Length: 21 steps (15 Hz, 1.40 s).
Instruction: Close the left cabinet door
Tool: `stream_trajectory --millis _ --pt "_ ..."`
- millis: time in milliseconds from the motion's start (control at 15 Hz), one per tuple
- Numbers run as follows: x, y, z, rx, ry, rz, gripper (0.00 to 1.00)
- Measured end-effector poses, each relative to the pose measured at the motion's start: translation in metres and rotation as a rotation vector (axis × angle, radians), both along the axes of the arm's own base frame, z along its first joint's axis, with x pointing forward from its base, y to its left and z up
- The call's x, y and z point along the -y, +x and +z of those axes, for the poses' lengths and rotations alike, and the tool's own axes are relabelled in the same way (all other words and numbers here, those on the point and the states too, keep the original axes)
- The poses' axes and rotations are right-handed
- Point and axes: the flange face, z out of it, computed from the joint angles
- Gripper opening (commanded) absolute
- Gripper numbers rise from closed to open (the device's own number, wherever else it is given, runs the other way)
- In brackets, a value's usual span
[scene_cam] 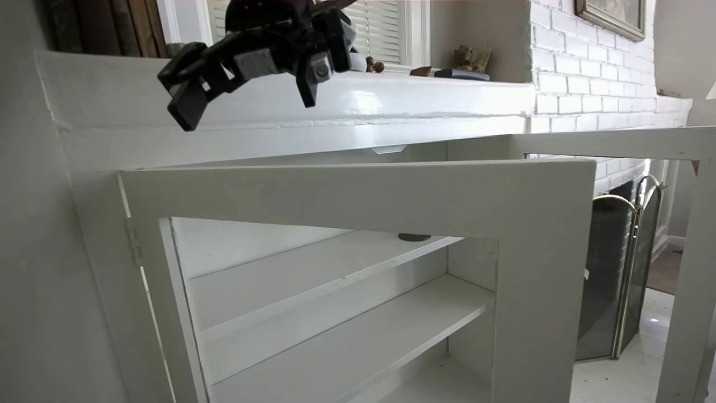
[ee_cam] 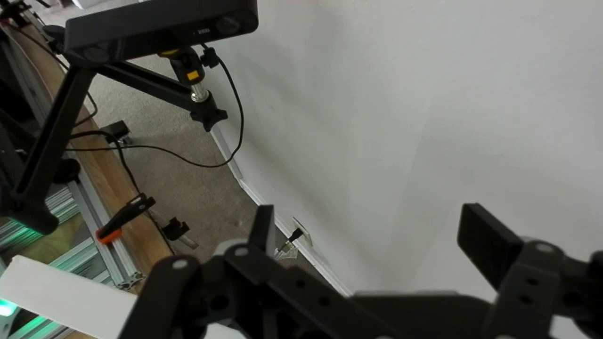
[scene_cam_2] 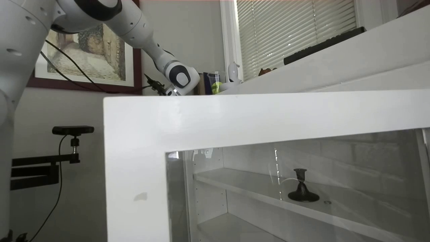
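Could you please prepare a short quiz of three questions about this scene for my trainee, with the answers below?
1. True or false: in the wrist view, the gripper is open.
2. The left cabinet door stands: (A) fully shut; (B) open; (C) off its hinges.
3. In an exterior view, what dark thing stands on the upper shelf?

Key: 1. True, its jaws stand apart. 2. B. 3. A candlestick.
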Motion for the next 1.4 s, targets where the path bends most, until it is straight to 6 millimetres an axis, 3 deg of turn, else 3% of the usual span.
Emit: stream_trajectory --millis 733,1400 --pt "-0.005 -0.013 0.006 0.027 -0.285 -0.014 1.0" --pt "-0.007 0.0 -0.029 0.113 -0.38 0.0 1.0"
